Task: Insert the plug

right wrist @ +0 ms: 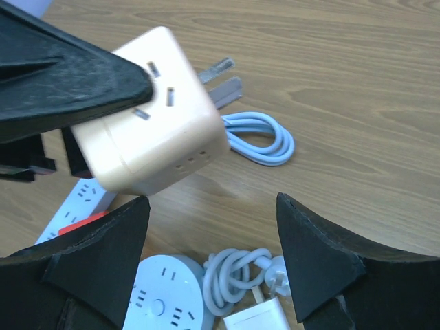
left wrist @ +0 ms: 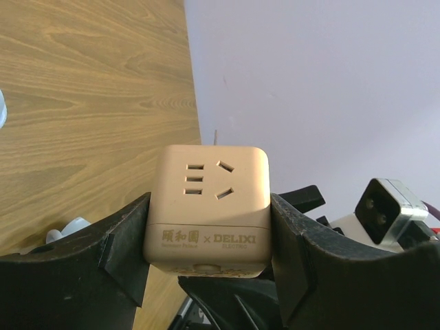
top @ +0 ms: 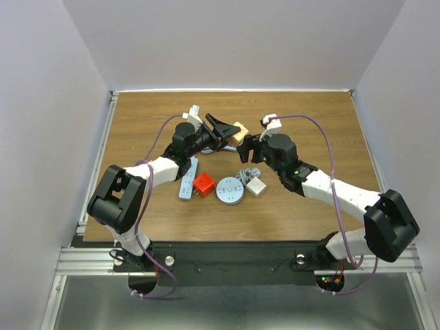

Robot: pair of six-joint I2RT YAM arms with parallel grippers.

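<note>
My left gripper point(left wrist: 210, 206) is shut on a beige cube socket point(left wrist: 210, 206), its fingers point(left wrist: 117, 247) pressed against two opposite sides, and holds it above the table. The socket face with its slots points at the left wrist camera. In the top view the cube point(top: 238, 131) hangs at mid-table, toward the back. Two metal prongs point(right wrist: 220, 79) stick out of the cube's point(right wrist: 155, 113) far side. My right gripper point(right wrist: 212, 203) stands open just below and beside the cube, not touching it, and nothing is between its fingers. A small white plug point(right wrist: 280, 273) on a coiled cord point(right wrist: 234, 275) lies on the wood underneath.
On the table below lie a white power strip point(top: 188, 180), a red cube point(top: 203, 184), a round grey socket point(top: 229, 190) and a white cube adapter point(top: 256, 187). A pale blue cable loop point(right wrist: 261, 137) lies beyond the cube. White walls enclose the table on three sides.
</note>
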